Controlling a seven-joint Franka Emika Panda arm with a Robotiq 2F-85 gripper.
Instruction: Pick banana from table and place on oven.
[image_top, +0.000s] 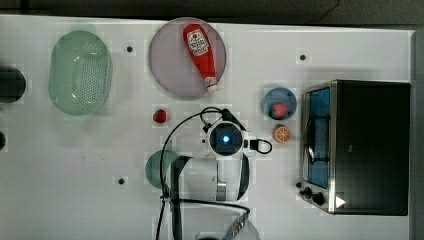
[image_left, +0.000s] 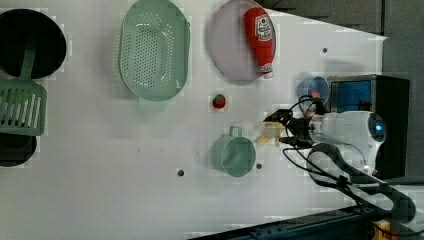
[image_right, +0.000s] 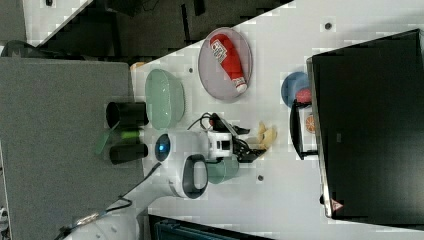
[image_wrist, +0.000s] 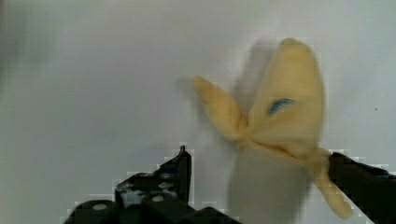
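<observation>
The gripper (image_wrist: 261, 163) pinches the banana (image_wrist: 280, 107) by its lower end (peel strips splayed), just above the desk (image_top: 75, 160). It is mid-desk, between a green cup (image_left: 233, 155) and the oven (image_top: 370, 145).

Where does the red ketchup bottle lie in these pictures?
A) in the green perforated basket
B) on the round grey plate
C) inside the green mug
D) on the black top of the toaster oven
B: in the top view the red ketchup bottle lies on the round grey plate, cap toward the rim.
</observation>
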